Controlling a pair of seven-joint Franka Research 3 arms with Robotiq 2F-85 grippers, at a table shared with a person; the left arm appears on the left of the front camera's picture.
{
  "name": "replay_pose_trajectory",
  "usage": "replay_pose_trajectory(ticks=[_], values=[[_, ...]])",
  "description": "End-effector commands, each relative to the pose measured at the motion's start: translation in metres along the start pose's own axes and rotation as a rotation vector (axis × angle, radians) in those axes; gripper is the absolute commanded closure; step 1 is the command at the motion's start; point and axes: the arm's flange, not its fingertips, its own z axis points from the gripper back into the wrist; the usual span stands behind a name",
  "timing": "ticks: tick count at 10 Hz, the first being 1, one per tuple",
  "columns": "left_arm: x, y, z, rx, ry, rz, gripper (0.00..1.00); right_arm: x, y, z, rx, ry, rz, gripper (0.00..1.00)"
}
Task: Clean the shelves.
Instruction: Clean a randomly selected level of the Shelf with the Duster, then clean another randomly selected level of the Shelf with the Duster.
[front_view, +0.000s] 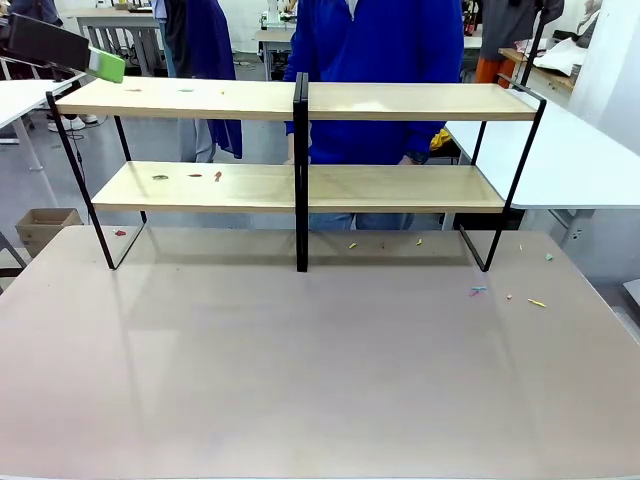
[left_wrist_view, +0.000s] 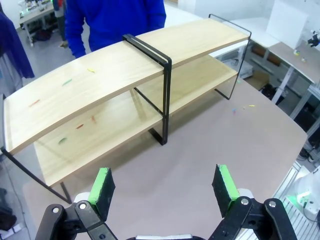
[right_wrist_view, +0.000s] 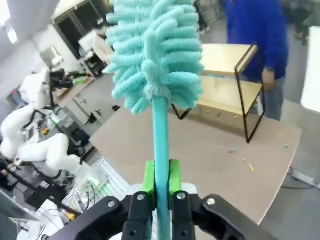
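Front camera faces the person (front_view: 380, 40) across the table (front_view: 300, 380), from slightly above the shelves (front_view: 400, 100). Left wrist camera looks down on them from close above; right wrist camera, farther back, sights past its duster (right_wrist_view: 155, 55). All three share the shelves.

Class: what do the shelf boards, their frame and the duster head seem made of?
Boards: light wood or wood-look laminate, matte, faint grain. Frame: thin black metal, likely painted, slim rigid rods. Duster head: soft teal chenille-like fibre, fluffy nubs.
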Motion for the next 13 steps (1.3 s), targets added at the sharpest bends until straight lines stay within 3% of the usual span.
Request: replay_pose_trajectory(ticks=[1,11,12,13], values=[[-0.002,0.001,0.000,-0.007,-0.002,-0.003,0.00,-0.007,0.012,0.012,0.062,-0.013,0.037,0.87],[-0.002,0.001,0.000,-0.007,-0.002,-0.003,0.00,-0.006,0.007,0.002,0.048,0.016,0.007,0.87],[-0.002,0.001,0.000,-0.007,-0.002,-0.003,0.00,-0.013,0.028,-0.002,0.059,0.187,0.175,0.87],[-0.002,0.001,0.000,-0.007,-0.002,-0.003,0.00,-0.012,0.063,-0.087,0.009,0.487,0.293,0.87]])
